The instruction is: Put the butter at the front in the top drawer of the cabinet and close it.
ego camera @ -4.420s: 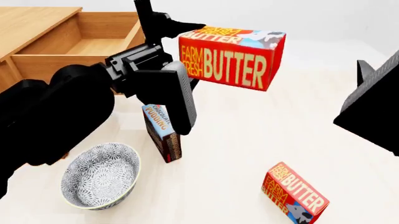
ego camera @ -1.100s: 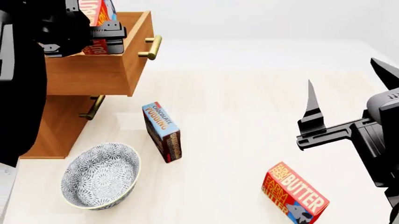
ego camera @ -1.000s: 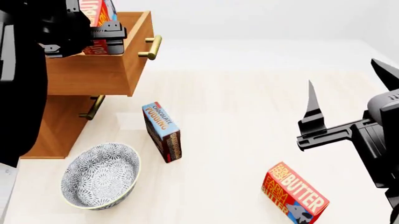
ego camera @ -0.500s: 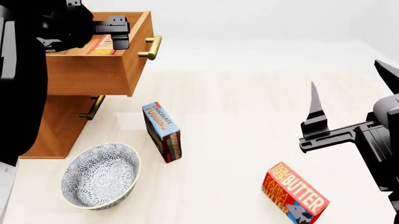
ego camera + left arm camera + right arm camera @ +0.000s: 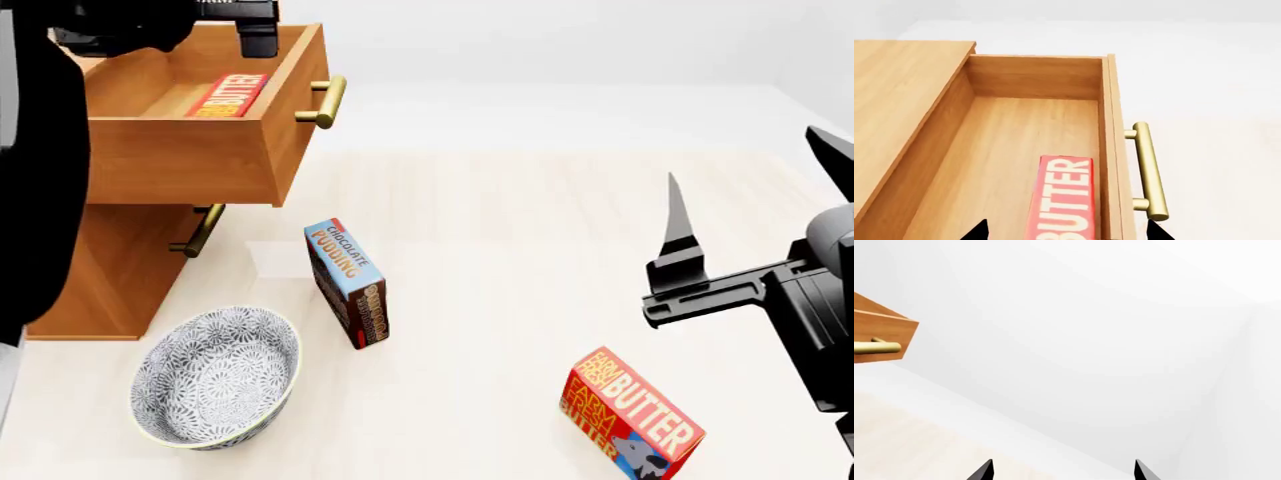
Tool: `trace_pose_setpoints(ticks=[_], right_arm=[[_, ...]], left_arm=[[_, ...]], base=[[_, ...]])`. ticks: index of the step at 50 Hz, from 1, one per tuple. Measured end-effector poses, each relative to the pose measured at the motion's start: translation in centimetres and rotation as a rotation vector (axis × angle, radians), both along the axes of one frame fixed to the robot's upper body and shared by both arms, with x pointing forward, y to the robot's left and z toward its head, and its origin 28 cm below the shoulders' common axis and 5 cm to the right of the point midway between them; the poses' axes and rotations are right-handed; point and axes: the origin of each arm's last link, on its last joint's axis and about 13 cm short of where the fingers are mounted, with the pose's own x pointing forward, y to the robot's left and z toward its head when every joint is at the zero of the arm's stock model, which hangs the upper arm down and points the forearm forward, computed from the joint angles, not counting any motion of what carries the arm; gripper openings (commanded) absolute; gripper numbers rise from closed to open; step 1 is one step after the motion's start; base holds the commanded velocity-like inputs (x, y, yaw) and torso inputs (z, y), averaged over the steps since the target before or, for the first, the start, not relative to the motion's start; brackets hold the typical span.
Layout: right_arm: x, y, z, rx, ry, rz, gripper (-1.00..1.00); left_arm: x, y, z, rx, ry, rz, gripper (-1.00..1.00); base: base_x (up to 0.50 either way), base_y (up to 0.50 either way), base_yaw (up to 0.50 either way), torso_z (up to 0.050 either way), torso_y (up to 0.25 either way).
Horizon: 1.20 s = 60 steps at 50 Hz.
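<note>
One butter carton (image 5: 235, 95) lies flat inside the open top drawer (image 5: 200, 160) of the cabinet (image 5: 114, 265). The left wrist view shows it (image 5: 1062, 200) against the drawer's front wall, behind the brass handle (image 5: 1147, 172). My left gripper (image 5: 247, 20) hovers above the drawer, open and empty; its two tips (image 5: 1066, 232) stand wide on either side of the carton. A second butter carton (image 5: 634, 420) lies on the floor at the front right. My right gripper (image 5: 681, 265) is open and empty, above and to the right of that carton.
A chocolate pudding carton (image 5: 350, 297) stands on the floor in front of the cabinet. A patterned bowl (image 5: 216, 375) sits at the front left. The lower drawer's handle (image 5: 200, 230) shows under the open drawer. The right wrist view catches the drawer's corner (image 5: 887, 330).
My left gripper carried the butter over the drawer, opened and let it go. The carton now lies flat in the drawer and the gripper has risen. The right arm moved too.
</note>
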Motion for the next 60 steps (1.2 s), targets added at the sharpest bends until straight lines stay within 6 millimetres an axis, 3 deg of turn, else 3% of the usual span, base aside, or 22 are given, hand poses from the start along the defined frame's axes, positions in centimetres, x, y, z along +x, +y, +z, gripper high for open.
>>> trace_pose_setpoints(ticks=[12, 24, 44, 60], right_arm=[[0.0, 0.0, -0.1, 0.001, 0.000, 0.004, 1.00], [0.1, 0.0, -0.3, 0.003, 0.003, 0.006, 1.00], [0.2, -0.1, -0.9, 0.017, 0.010, 0.006, 1.00], [0.3, -0.1, -1.2, 0.021, 0.016, 0.014, 1.00]], left_arm=[[0.2, -1.3, 1.9, 0.028, -0.141, -0.098, 1.00], [0.3, -3.5, 1.7, 0.024, -0.188, -0.235, 1.00], [-2.9, -8.0, -2.0, -0.003, -0.145, -0.484, 1.00], [-4.9, -9.8, -6.1, 0.046, -0.056, -0.599, 1.00]], base=[[0.00, 0.00, 0.00, 0.000, 0.000], [0.00, 0.00, 0.00, 0.000, 0.000], [0.00, 0.00, 0.00, 0.000, 0.000], [0.00, 0.00, 0.00, 0.000, 0.000]])
